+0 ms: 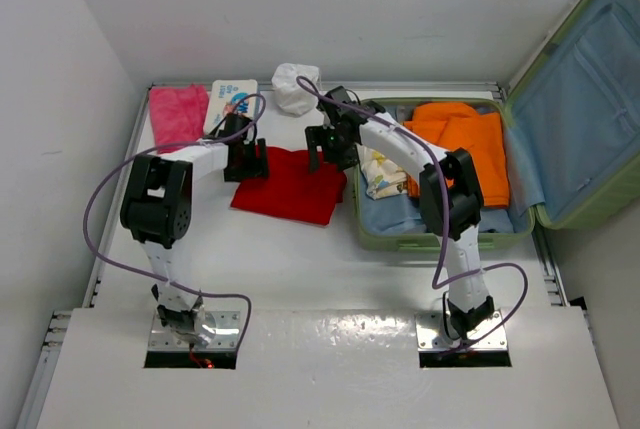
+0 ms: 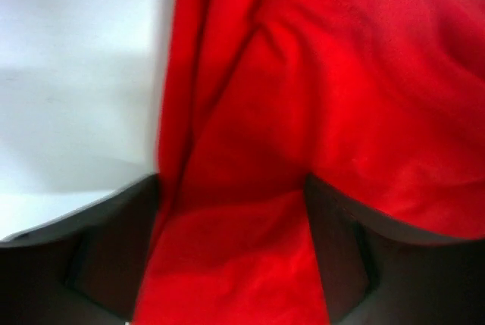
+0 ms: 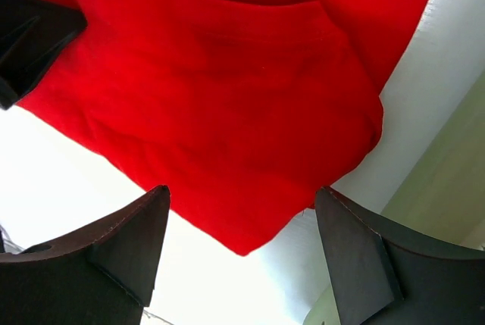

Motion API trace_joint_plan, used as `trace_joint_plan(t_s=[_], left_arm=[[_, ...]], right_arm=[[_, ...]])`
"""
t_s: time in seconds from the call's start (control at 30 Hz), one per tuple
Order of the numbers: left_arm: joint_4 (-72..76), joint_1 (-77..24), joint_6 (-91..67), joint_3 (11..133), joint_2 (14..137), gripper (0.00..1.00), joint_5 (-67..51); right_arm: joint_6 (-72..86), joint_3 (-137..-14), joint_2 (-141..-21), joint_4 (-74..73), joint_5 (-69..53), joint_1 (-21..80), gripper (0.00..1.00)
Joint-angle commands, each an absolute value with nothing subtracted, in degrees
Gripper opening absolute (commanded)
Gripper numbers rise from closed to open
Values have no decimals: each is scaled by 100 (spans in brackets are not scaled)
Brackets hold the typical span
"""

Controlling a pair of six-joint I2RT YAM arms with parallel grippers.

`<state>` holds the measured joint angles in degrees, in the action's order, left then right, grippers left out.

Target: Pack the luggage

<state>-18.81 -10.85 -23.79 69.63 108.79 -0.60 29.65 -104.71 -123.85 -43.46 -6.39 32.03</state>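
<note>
Two halves of the luggage (image 1: 430, 241) stand open at the table's right side, with the lid (image 1: 590, 99) raised and cut off by the frame. The tub holds orange clothing (image 1: 462, 139), a patterned cloth (image 1: 382, 174) and pale blue fabric (image 1: 385, 217); the right arm hides part of it. A red cloth (image 1: 295, 189) lies just to its left, with the left gripper (image 1: 245, 161) at the cloth's left edge and the right gripper (image 1: 322, 149) at its upper right corner.
Left wrist: blurred. The fingers (image 2: 114, 249) are spread, and the red cloth runs between them unpinched.
Right wrist: the fingers (image 3: 114, 257) are wide apart over the cloth, holding nothing. The green shell is cut off at the right.
</note>
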Motion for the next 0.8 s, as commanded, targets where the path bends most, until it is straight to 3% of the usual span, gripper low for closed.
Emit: trace_joint_plan(t_s=[0.0, 0.03, 0.07, 0.1, 0.2, 0.37, 0.77], left_arm=[[-1854, -1134, -2232, 6943, 11240, 70, 9], [-1854, -1134, -2232, 6943, 11293, 60, 9], [-1854, -1082, -2232, 6943, 11294, 45, 96], [-1854, -1081, -2232, 6943, 11294, 20, 349], [-2109, -924, -2232, 6812, 11198, 0, 764], [-2162, -370, -2285, 6259, 10556, 0, 633], [-2303, -316, -2452, 5941, 10362, 0, 299]], right_arm=[[3006, -10512, -12138, -4324, -545, 3173, 77], [3023, -10486, -12138, -4324, -554, 3164, 78], [3032, -10468, -12120, -4333, -562, 3181, 78], [3041, -10459, -12129, -4316, -562, 3182, 79], [3120, -10512, -12173, -4307, -589, 3173, 81], [3225, -10670, -12409, -4298, -562, 3269, 82], [3787, -10960, -13693, -3903, -1221, 3682, 86]])
